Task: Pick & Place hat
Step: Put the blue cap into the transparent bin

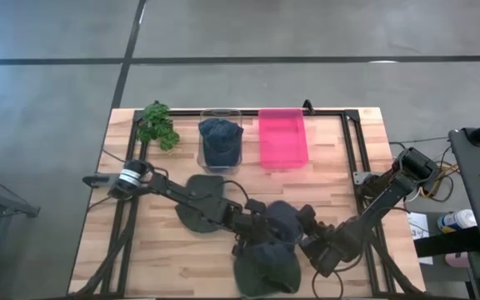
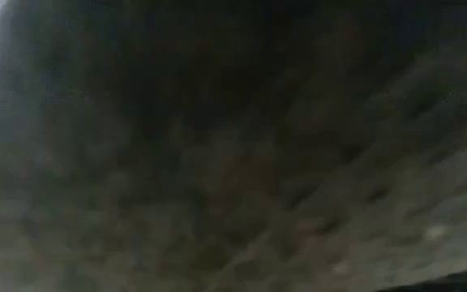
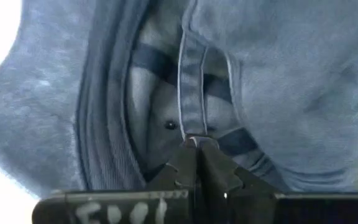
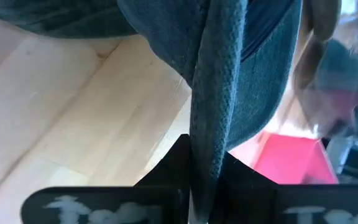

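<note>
A dark blue hat [image 1: 267,260] is at the table's near edge, between my two grippers. My left gripper [image 1: 252,236] comes from the left and is shut on it. My right gripper [image 1: 303,239] comes from the right and is shut on it too. In the low view dark cloth [image 2: 233,146] fills the whole picture. A second dark hat [image 1: 220,140] lies inside a clear bin [image 1: 221,115] at the far middle. Another dark round hat [image 1: 197,208] lies flat on the table under my left arm. My left gripper pinches a narrow band [image 3: 192,127] inside the hat between its two fingers [image 3: 180,168], which lie along the band. The hat's inside faces the wrist camera. My right gripper pinches a folded edge of the hat's cloth [image 4: 215,134] between its two fingers [image 4: 174,163], slanting down from the table's right. The cloth stands above the wooden tabletop [image 4: 73,106] there.
A pink tray [image 1: 283,137] stands at the far middle, right of the clear bin. A green plant [image 1: 158,125] is at the far left corner. A black frame [image 1: 352,154] runs along the table's sides. Bare wood [image 1: 157,258] lies near left.
</note>
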`<state>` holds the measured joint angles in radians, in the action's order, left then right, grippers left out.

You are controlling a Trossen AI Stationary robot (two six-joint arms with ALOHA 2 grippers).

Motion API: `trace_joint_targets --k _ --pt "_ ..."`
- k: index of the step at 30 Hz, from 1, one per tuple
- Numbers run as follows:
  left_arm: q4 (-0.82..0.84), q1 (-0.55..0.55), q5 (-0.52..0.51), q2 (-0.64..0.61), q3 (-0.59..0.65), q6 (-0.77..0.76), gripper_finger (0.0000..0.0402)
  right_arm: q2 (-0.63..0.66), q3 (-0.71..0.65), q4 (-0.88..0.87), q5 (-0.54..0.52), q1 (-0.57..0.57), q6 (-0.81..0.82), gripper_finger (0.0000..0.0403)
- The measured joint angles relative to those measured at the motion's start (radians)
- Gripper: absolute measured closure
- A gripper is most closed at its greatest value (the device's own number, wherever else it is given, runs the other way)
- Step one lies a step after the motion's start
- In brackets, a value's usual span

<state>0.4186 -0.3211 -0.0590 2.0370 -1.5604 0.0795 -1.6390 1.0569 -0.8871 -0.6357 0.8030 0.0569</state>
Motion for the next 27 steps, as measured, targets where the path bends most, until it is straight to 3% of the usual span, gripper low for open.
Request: trace_joint_targets --k 6,12,16,21,25,27 --pt "0.011 0.012 0.024 0.010 0.009 0.021 0.0388 0.000 0.009 0.001 -0.022 -0.003 -0.090 0.0390" --pt "0.187 0.027 0.011 0.015 -0.017 0.055 0.0389 -0.001 0.022 0.004 -0.021 -0.006 -0.096 0.0390" --pt "0.265 0.036 -0.166 0.015 -0.045 0.055 0.0399 -0.001 0.019 0.000 -0.022 -0.010 -0.080 0.0390" --pt "0.242 0.038 -0.436 -0.034 -0.085 0.076 0.0401 -0.001 0.018 -0.004 -0.081 -0.014 -0.064 0.0390" --pt "0.118 0.038 -0.517 -0.118 -0.084 0.081 0.0401 -0.001 0.013 0.006 -0.109 -0.024 -0.011 0.0390" --pt "0.101 0.039 -0.507 -0.156 -0.079 0.098 0.0401 0.000 0.004 0.006 -0.110 -0.028 -0.007 0.0390"
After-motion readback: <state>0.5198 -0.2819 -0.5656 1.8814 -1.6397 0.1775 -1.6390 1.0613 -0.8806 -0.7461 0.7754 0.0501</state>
